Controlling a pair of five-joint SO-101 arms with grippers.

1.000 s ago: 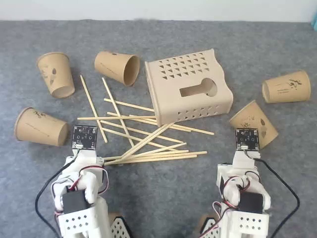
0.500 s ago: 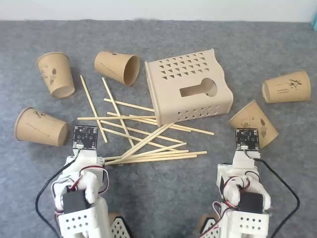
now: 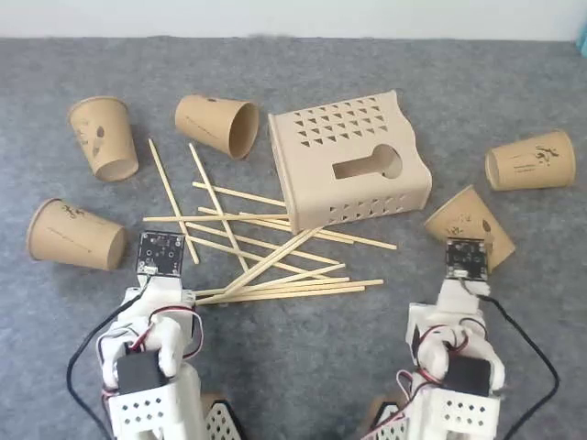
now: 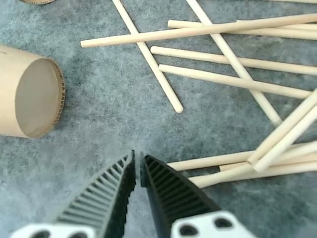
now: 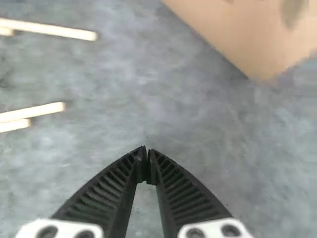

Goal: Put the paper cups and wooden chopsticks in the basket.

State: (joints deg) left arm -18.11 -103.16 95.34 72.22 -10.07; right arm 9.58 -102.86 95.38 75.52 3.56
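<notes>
Found the far-left cup (image 3: pixel 75 235) lying on its side on the grey mat (image 3: pixel 303 367), base turned toward the left gripper (image 4: pixel 137 158). Saw that gripper nearly pressed together, holding nothing, above bare mat between that cup and the chopsticks (image 3: pixel 266 252). Spotted a second cup (image 3: pixel 103 137) farther back and a third cup (image 3: pixel 217 126) beside it, both tipped over. Noted the chopsticks strewn loose and crossing, several ends reaching the basket (image 3: pixel 350 170). Caught the basket tipped, with a perforated wall and a handle cutout facing up. Saw the right gripper (image 5: pixel 147 151) closed tight and empty over mat, just short of a fourth cup (image 3: pixel 470 227) on its side. Found the fifth cup (image 3: pixel 530 160) at far right, also lying down, apart from the basket.
</notes>
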